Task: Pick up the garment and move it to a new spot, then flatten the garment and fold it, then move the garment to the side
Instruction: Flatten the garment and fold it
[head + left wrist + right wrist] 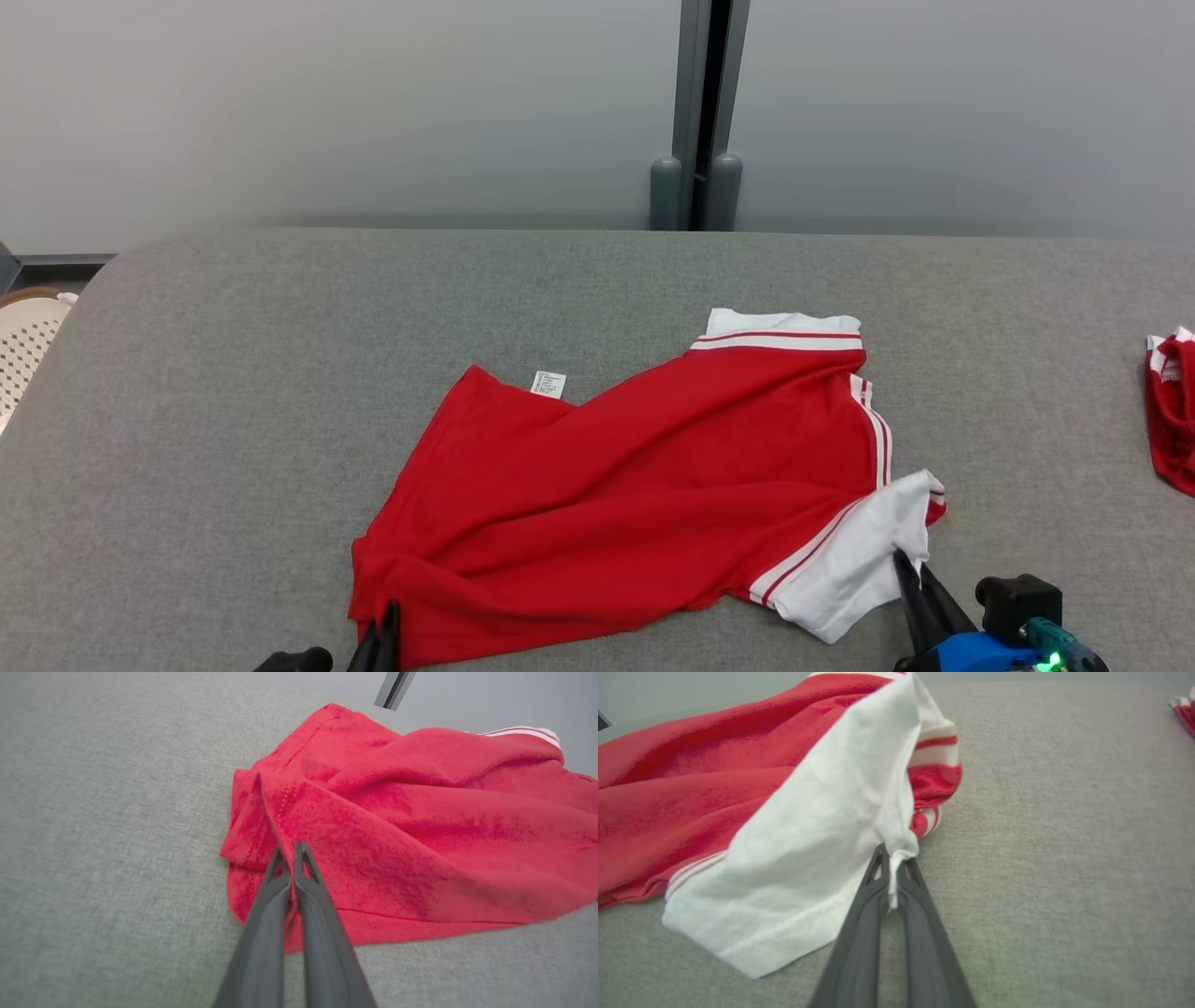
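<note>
While the red garment (635, 476) lies rumpled on the grey bench (233, 373), both tools are on it. The left tool (290, 849) has its two dark fingers pressed together, pinching a fold of red cloth at the garment's near corner, and the hem runs off to that tool's right. Over on the other side, the right tool (893, 855) is clamped too, nipping the edge of the white sleeve (808, 858), which rises in a tent just left of its fingertips. The body of the garment stretches between the two tools and away beyond them, with a striped white band (780, 331) at its far end and a small white label (548, 384) peeking out at the far edge. Well off to the right tool's right, a second red-and-white piece (1174, 420) sits at the bench edge.
</note>
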